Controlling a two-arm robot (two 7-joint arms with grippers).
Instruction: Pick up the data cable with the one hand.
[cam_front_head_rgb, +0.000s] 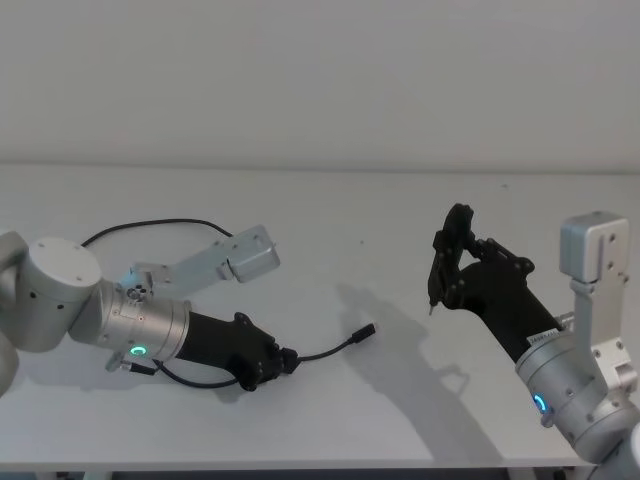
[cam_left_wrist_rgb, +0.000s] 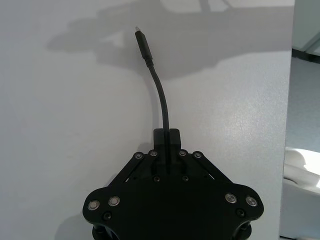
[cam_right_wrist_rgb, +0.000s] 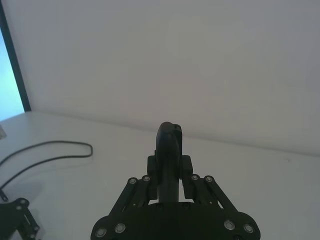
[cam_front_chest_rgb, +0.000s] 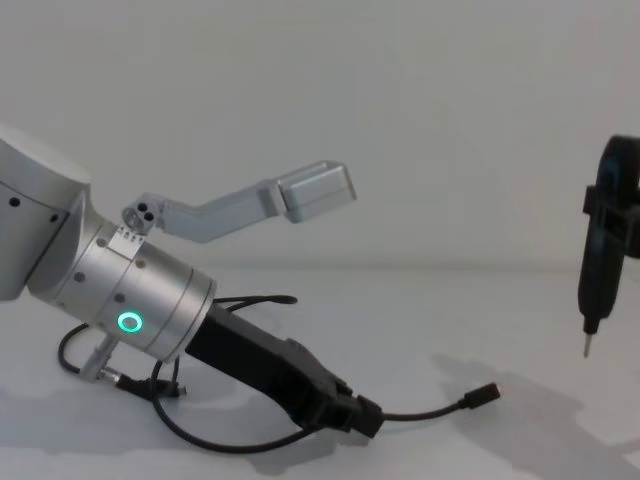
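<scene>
Between the left gripper's (cam_front_head_rgb: 288, 360) jaws sits the data cable (cam_front_head_rgb: 335, 349).

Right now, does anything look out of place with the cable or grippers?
Nothing stands out. The left gripper is shut on the data cable near one plug, the rest looping loosely over the table. The right gripper hangs shut, well apart.

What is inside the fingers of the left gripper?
The data cable: the left gripper is shut on it, and a short end with the plug sticks out beyond the fingers. The clamped stretch itself is covered by the fingers.
</scene>
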